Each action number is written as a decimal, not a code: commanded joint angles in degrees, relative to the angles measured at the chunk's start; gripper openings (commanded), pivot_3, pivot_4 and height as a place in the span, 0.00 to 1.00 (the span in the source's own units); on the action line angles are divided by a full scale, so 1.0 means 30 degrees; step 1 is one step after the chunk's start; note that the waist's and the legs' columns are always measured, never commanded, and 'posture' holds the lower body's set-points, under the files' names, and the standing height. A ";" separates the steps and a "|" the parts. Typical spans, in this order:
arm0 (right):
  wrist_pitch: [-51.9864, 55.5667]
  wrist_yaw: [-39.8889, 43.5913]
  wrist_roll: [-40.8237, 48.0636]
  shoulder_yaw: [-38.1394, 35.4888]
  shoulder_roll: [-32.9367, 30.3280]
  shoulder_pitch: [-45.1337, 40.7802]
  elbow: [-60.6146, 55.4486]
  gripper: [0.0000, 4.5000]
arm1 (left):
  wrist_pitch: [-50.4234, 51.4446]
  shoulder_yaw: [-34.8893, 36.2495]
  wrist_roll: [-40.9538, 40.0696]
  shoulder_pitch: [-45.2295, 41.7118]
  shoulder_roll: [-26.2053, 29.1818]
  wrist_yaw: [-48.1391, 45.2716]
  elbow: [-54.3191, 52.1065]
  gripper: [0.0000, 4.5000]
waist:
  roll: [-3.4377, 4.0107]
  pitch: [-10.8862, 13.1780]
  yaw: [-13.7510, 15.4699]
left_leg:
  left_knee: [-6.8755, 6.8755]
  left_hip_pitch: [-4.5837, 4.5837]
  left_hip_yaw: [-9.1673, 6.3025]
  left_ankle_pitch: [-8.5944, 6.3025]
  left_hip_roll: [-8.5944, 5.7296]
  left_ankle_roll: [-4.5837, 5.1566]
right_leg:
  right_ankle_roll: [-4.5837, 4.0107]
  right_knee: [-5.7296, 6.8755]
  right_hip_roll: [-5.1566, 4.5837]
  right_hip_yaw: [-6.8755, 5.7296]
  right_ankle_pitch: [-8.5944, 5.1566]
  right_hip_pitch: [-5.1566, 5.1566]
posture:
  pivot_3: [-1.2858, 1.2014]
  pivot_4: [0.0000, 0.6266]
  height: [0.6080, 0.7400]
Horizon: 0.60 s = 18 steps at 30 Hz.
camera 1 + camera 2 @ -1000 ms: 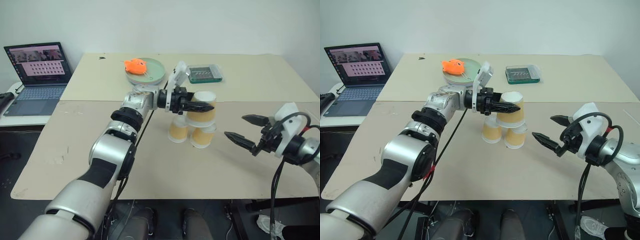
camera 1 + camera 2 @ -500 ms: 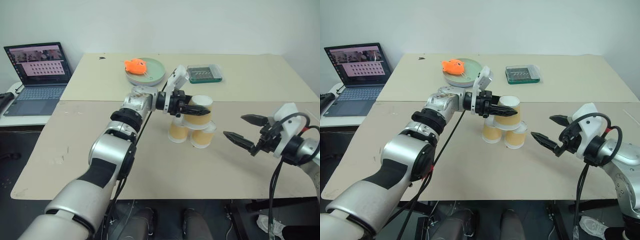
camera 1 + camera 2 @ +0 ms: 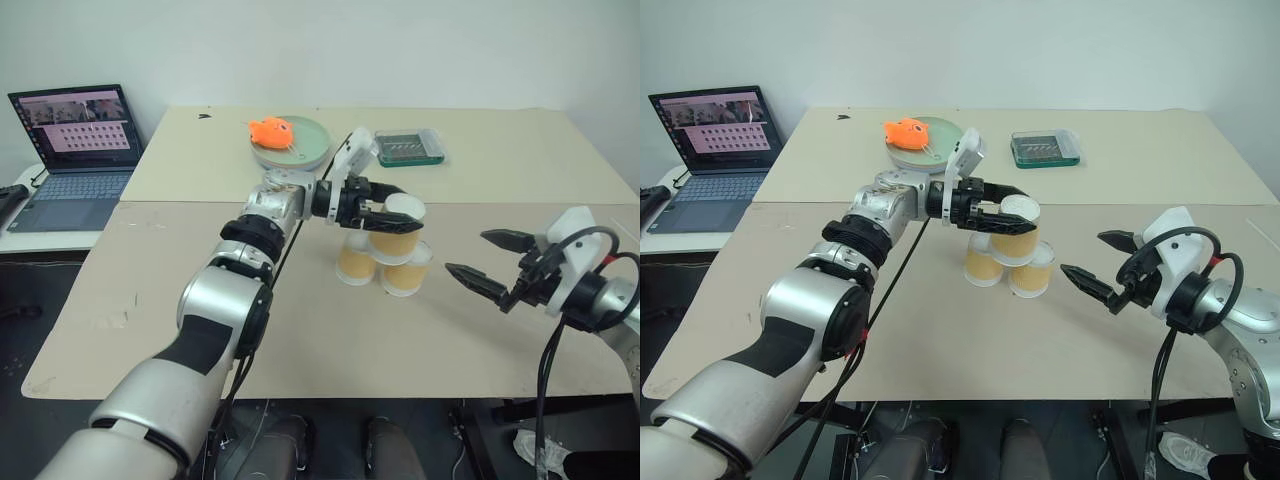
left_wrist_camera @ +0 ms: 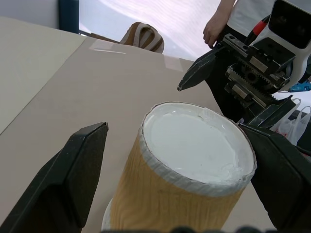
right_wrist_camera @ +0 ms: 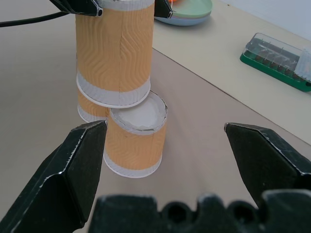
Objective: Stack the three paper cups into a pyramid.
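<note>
Three yellow-orange paper cups stand upside down as a pyramid mid-table. Two lower cups (image 3: 357,264) (image 3: 405,274) sit side by side, and the top cup (image 3: 393,238) rests across their white bases. My left gripper (image 3: 393,207) reaches in level from the left, open, with its fingers (image 4: 73,179) apart on both sides of the top cup (image 4: 189,184) and a gap showing on only one side. Right of the stack my right gripper (image 3: 467,252) is open and empty, pointing at the cups (image 5: 133,145) from a short distance.
A green plate (image 3: 305,148) with an orange toy fish (image 3: 270,130) and a green box with a clear lid (image 3: 408,146) lie behind the stack. A laptop (image 3: 75,150) stands far left. A person's hand (image 4: 214,29) shows beyond the table.
The left gripper lowered the top cup onto the two lower cups, then opened and let go of it. The right arm has stayed still.
</note>
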 commanded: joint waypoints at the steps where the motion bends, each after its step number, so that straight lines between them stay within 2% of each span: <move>1: -0.0482 0.0052 0.0144 -0.0354 0.0037 -0.0209 -0.0318 1.00 | 0.0075 0.0300 -0.0219 -0.0846 0.0087 -0.0240 -0.0205 0.99 | 0.0000 0.0000 0.0002 | 0.0000 0.0000 0.0000 0.0000 0.0000 0.0000 | 0.0000 0.0005 0.0000 0.0000 0.0000 -0.0001 | 0.52 0.24 0.92; 18: -0.0895 0.0392 -0.0088 0.0299 0.0013 -0.0892 0.0383 1.00 | 0.0408 0.0664 -0.0273 -0.1005 0.0503 -0.0527 -0.0487 0.99 | 0.0000 0.0000 0.0006 | 0.0006 0.0001 0.0001 0.0000 -0.0002 -0.0001 | 0.0001 0.0028 -0.0001 0.0002 -0.0001 -0.0007 | 0.52 0.24 0.92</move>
